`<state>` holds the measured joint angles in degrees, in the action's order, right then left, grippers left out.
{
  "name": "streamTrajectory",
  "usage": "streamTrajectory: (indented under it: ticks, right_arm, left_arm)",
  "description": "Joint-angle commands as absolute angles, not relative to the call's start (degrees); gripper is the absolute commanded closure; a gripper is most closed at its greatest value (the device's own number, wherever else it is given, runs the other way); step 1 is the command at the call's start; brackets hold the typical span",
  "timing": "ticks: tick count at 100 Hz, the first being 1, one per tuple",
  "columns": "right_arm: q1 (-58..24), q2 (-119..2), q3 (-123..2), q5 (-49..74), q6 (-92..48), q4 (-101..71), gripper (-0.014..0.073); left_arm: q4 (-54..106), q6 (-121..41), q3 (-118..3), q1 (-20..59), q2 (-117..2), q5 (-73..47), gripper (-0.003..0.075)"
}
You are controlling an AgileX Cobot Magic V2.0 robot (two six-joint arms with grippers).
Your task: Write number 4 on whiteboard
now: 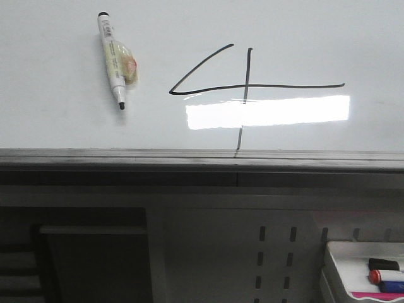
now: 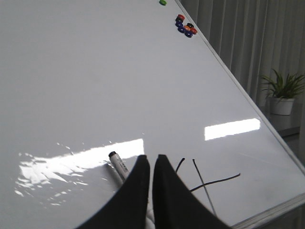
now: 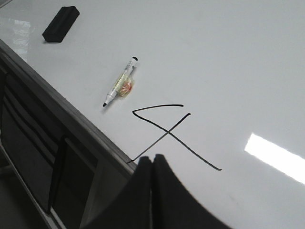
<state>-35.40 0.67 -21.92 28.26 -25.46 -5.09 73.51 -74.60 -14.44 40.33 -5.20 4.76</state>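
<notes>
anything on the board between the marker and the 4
No, just bare whiteboard between the marker and the number 4, clear in the front view.

The number 4 (image 1: 243, 85) is drawn on the whiteboard (image 1: 63, 126). A marker (image 1: 112, 59) is laid on the board to its left, apart from it.

Office — whiteboard (image 2: 95, 86), curtains (image 2: 238, 38), potted plant (image 2: 282, 93)
</notes>
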Motion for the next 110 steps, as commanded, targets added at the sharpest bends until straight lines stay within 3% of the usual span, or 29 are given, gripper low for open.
streamTrajectory:
  ticks: [1,17,39,53,110]
  right_arm:
    - [-35.1,1.3,-23.1,23.7,-25.6,-4.7,0.0659]
    - [-35.1,1.3,-23.1,23.7,-25.6,-4.7,0.0659]
    - [-35.1,1.3,-23.1,23.7,-25.6,-4.7,0.0659]
    - [-35.1,1.3,-23.1,23.7,-25.6,-4.7,0.0659]
    - [-35.1,1.3,-23.1,23.7,-25.6,-4.7,0.0659]
  left_arm:
    - [62.7,-73.1,-15.2,38.5,-5.0,2.5,0.0741]
    - [30.2,-43.0,-10.2,28.0,-1.9,-2.9,0.0741]
    - [12.3,-15.9,-3.1,14.1,1.7,-9.3,0.0741]
    - [10.7,-12.6,-0.7,9.9,1.7,-12.9,0.0741]
    - [9.8,-12.6,2.2,9.9,1.7,-15.5,0.0741]
